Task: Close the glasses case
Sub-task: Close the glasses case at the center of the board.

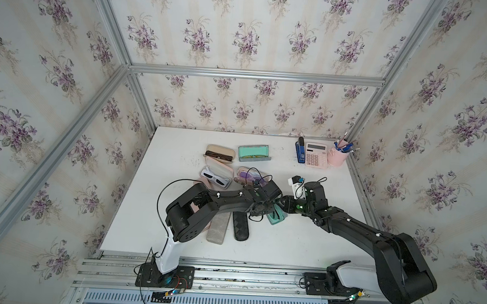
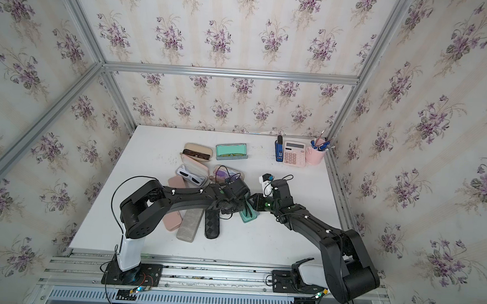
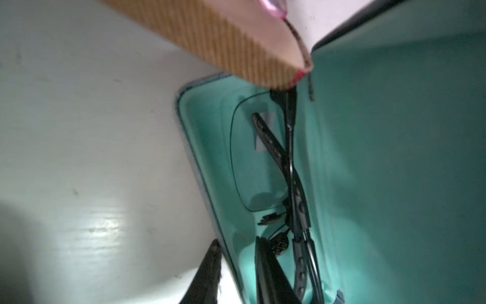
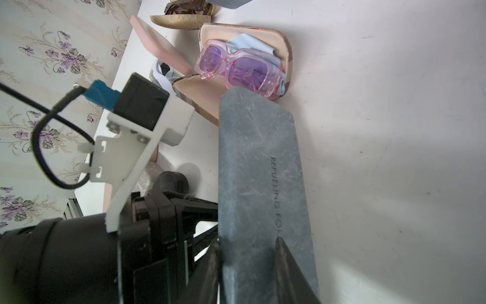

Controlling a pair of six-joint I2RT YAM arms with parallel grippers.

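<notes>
Mid-surface [image 1: 288, 244], front centre: left tool [image 3: 236, 244] nipped narrowly across base wall of glasses case [image 1: 275, 218]; right tool [image 4: 248, 242] pinching grey lid [image 4: 257, 158], which stands open. Spectacles [image 3: 289, 171] inside. Recommended handling — steady base, fold lid down slowly — temples clear of rim.

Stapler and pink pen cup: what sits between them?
A pink calculator lies flat between the blue stapler and pen cup, visible in both top views.

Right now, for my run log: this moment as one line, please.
left hand: holds teal case rim | right hand: grips gray lid, half-raised | glasses: inside | state: lid not shut
</notes>
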